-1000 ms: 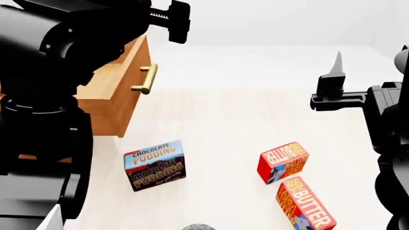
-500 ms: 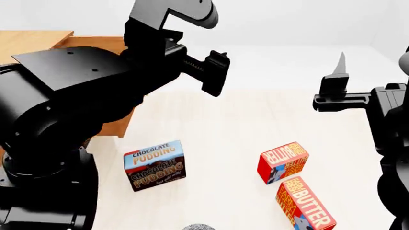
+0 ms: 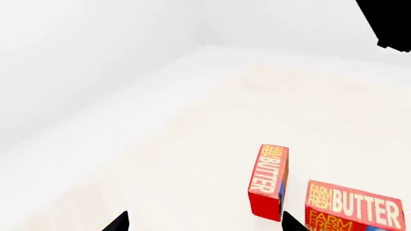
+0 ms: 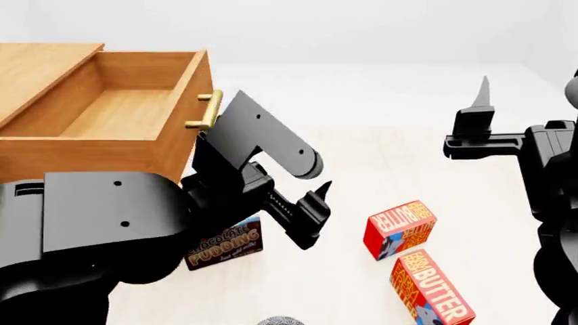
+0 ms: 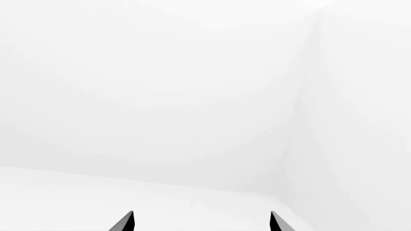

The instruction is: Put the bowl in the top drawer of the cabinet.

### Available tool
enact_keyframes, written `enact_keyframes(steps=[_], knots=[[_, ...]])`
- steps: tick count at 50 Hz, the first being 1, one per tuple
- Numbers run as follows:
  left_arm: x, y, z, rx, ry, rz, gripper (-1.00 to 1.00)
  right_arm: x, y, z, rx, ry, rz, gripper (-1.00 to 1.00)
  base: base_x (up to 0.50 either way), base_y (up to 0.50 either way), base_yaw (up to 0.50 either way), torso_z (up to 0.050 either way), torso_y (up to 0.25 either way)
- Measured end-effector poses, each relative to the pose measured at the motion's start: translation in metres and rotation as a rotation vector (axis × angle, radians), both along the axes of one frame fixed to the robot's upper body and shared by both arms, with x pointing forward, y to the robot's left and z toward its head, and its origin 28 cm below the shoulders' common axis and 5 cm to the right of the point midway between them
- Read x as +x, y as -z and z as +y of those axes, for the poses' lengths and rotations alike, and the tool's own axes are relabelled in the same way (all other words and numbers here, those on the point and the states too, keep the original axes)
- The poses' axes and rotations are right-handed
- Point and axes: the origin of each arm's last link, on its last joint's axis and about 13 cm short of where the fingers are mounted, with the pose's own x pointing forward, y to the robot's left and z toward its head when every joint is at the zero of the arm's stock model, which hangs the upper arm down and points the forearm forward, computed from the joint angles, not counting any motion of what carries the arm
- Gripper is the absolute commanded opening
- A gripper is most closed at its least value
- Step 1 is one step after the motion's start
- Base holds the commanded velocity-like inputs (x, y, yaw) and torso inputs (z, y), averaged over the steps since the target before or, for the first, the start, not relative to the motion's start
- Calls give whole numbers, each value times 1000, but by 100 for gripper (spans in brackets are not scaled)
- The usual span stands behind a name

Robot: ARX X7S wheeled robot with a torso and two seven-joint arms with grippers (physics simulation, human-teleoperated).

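Left gripper (image 4: 312,217) dropped low, spread, empty | right gripper (image 4: 478,101) raised, spread, empty

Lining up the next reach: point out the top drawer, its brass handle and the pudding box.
top drawer (image 4: 118,112), head view, bare wooden floor inside the open box.
brass handle (image 4: 208,110), head view, middle of the bar.
pudding box (image 4: 226,247), head view, visible lettered front face.

The left arm (image 4: 135,230) hides most of the pudding box (image 4: 226,247); the bowl (image 4: 280,320) is cut off at the near edge.
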Motion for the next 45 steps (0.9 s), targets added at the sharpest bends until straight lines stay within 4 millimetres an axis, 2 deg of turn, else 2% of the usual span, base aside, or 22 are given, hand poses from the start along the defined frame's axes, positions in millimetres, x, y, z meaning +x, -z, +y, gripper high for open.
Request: enact_keyframes(steps=[9,19,45], knots=[[-10,24,6,50,4,53,100,1,2,0,3,1,3,100,0,0,0,0,0],[-19,41,14,91,-5,110,100,3,5,-1,5,2,8,100,0,0,0,0,0],[-45,59,31,188,-24,225,100,7,10,0,8,2,19,100,0,0,0,0,0]])
